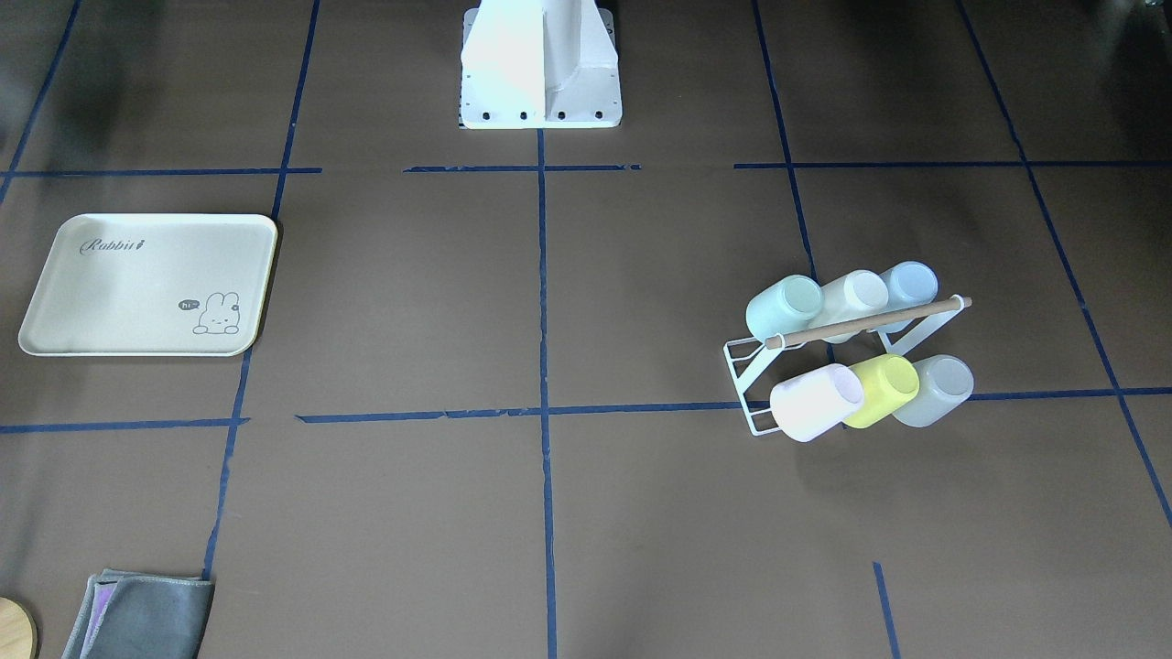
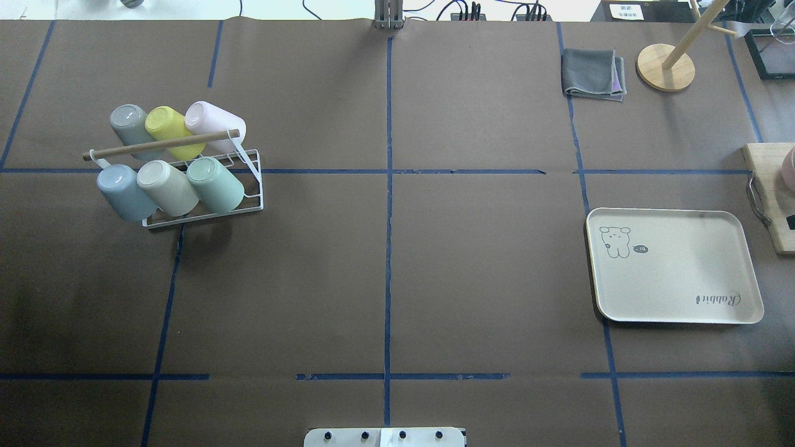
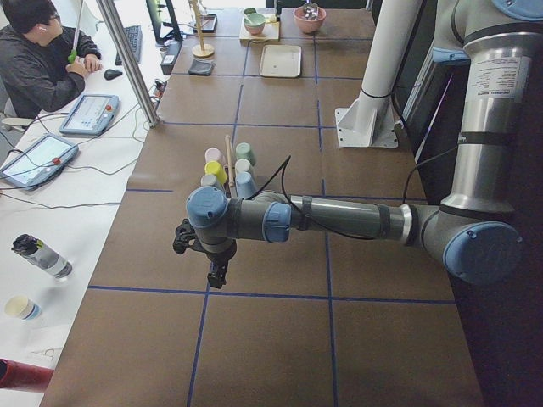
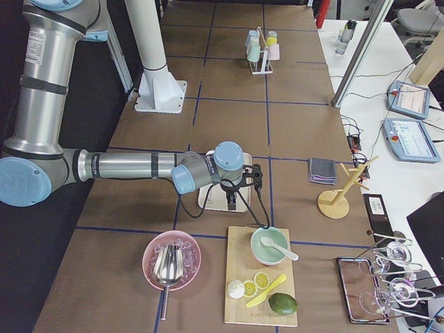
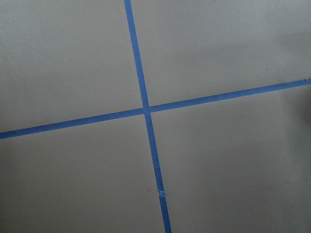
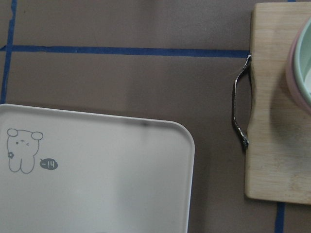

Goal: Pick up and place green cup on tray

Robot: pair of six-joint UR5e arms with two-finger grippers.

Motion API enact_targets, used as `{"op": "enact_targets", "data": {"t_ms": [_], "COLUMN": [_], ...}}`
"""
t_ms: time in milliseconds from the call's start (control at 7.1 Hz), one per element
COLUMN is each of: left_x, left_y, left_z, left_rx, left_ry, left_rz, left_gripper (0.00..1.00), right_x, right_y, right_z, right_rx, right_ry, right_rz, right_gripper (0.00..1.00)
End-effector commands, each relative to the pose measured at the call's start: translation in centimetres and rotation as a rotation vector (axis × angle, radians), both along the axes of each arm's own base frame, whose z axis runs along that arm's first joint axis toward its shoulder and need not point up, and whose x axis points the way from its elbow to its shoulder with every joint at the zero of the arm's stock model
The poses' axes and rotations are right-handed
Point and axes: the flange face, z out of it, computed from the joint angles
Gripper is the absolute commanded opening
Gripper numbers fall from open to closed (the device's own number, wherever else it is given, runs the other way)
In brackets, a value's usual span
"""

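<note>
The green cup point(image 2: 215, 184) is a pale mint tumbler lying tilted on the near right end of a white wire rack point(image 2: 251, 186). It also shows in the front view point(image 1: 784, 307) and both side views point(image 3: 245, 153) point(image 4: 254, 53). The cream tray point(image 2: 674, 279) with its bunny print lies empty at the table's right point(image 1: 137, 284) point(image 6: 97, 174). My left gripper point(image 3: 216, 273) shows only in the left side view. It hangs over bare table, well short of the rack. My right gripper point(image 4: 232, 201) shows in the right side view, above the tray's edge. I cannot tell whether either is open or shut.
The rack also holds blue point(image 2: 122, 194), cream point(image 2: 166, 186), grey, yellow-green point(image 2: 169, 127) and pink cups under a wooden bar. A grey cloth point(image 2: 593, 74) and a wooden stand point(image 2: 666, 67) sit far right. A cutting board point(image 6: 277, 107) with a bowl lies beside the tray.
</note>
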Motion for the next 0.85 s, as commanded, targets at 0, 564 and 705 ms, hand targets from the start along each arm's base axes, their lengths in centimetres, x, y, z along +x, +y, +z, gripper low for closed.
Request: {"op": "enact_targets", "data": {"t_ms": [0,564,705], "left_x": [0.1,0.1,0.1], "left_y": [0.0,0.0,0.0], "left_z": [0.0,0.0,-0.1], "left_rx": [0.0,0.003,0.003], "left_ry": [0.001,0.001,0.001], "left_rz": [0.002,0.003,0.002], "left_gripper": [1.0,1.0,1.0], "right_x": [-4.5,-6.9,-7.1], "right_y": [0.8,2.1,2.4], "right_z": [3.6,7.8,8.4], "right_rx": [0.012,0.025,0.014], "right_ry": [0.021,0.018,0.023], "right_rz": [0.038,-0.006,-0.017], "right_gripper": [0.99,0.81,0.76]}}
